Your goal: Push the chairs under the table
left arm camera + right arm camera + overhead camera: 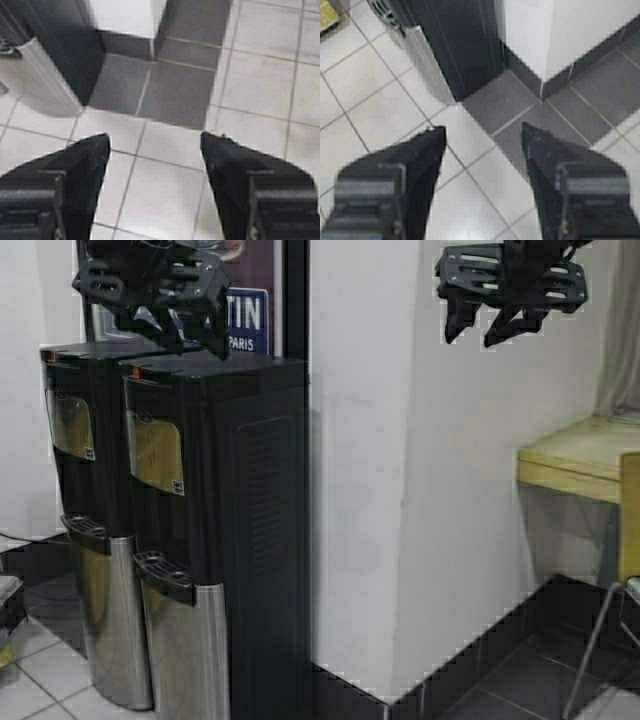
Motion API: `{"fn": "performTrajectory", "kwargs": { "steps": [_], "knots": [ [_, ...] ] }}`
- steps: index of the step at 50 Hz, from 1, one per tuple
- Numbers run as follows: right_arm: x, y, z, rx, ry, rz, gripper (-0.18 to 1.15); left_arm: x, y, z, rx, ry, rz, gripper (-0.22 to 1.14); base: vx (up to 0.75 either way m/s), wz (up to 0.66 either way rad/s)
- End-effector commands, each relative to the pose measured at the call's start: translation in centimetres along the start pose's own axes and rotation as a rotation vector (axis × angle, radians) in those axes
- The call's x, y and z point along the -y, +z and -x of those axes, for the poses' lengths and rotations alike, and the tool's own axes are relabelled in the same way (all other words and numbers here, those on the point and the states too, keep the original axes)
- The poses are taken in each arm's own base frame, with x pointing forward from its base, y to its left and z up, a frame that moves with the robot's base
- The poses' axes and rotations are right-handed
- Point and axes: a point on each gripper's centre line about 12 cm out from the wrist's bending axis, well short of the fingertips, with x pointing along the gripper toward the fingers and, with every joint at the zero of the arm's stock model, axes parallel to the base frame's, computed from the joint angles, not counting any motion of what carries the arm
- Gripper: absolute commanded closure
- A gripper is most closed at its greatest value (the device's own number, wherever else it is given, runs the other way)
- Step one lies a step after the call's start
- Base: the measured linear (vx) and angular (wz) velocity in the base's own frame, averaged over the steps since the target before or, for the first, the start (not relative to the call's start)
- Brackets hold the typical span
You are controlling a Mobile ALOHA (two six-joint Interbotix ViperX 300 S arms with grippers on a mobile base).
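Note:
The pale-wood table (575, 462) shows only as an end piece at the far right of the high view. Below it, at the right edge, a sliver of a yellow-tan chair (629, 520) with a thin chrome leg (590, 650) is visible; the rest is out of view. My left gripper (185, 335) is raised at the top left, open and empty; in its wrist view (155, 137) it hangs over floor tiles. My right gripper (478, 335) is raised at the top right, open and empty, also over floor (482, 131).
Two black and steel water dispensers (215, 540) stand side by side at the left, against a white pillar (400, 490) with a dark tiled base. The floor is white and dark grey tile (175, 90). One dispenser's foot (427, 55) shows in the right wrist view.

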Motion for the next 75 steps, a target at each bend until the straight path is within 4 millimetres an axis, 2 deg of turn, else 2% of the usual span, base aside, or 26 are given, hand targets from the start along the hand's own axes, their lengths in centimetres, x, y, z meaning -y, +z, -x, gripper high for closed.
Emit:
{"fn": "performTrajectory", "kwargs": {
  "steps": [1,9,30,43,47,63,75],
  "knots": [
    [-0.5,1.5,0.3,0.032,0.014,0.009,0.13,-0.1,1.4,0.5,0.044,0.003,0.012,0.02,-0.34,-0.11],
    [-0.5,1.6,-0.4,0.024,0.013,0.011,0.13,-0.1,1.2,0.4,0.035,0.001,0.012,0.02,-0.36,-0.08],
    [-0.3,0.0,-1.9,-0.038,0.007,0.044,0.13,-0.1,0.3,-1.0,-0.028,-0.001,0.048,0.02,-0.38,-0.01],
    [-0.5,0.4,-2.0,-0.06,0.019,0.053,0.13,0.0,0.4,-1.4,-0.078,-0.005,0.058,0.02,-0.34,0.0],
    [-0.4,-0.1,-2.2,-0.074,0.017,0.062,0.13,0.0,0.3,-1.4,-0.078,-0.005,0.058,0.02,-0.32,-0.07],
    [-0.3,-1.1,-3.4,-0.113,0.013,0.061,0.13,0.1,-1.3,-2.9,-0.153,-0.007,0.055,0.02,-0.27,-0.26],
    [-0.4,-1.2,-3.5,-0.127,0.017,0.053,0.13,0.1,-1.3,-2.7,-0.153,-0.006,0.058,0.02,-0.19,-0.46]
  ]
}}
